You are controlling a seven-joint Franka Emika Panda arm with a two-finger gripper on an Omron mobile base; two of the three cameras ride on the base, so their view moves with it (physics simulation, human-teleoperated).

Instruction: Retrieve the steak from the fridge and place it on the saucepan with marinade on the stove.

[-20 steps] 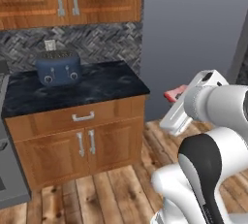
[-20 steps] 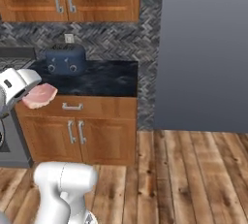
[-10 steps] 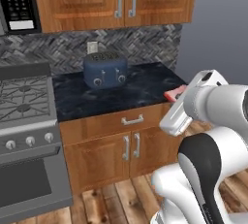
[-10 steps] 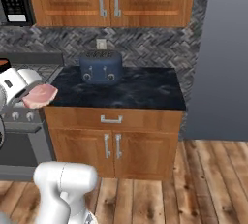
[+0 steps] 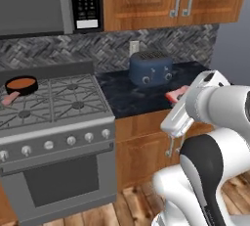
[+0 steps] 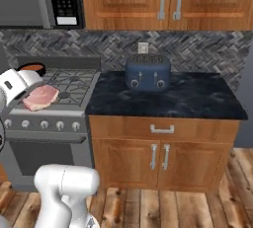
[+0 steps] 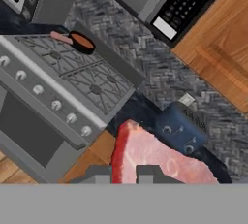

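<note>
Steak (image 6: 40,97) held flat in our claw (image 7: 124,172), which is clamped on its near end; long axis runs outward from the fingers. We see it in front of the stove (image 5: 58,98); saucepan with marinade (image 5: 21,85) on a back burner, handle toward the stove's front.

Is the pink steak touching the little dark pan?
Apart. The left base view shows the flat pink-red steak over the counter, the small dark saucepan far across the stove.
</note>
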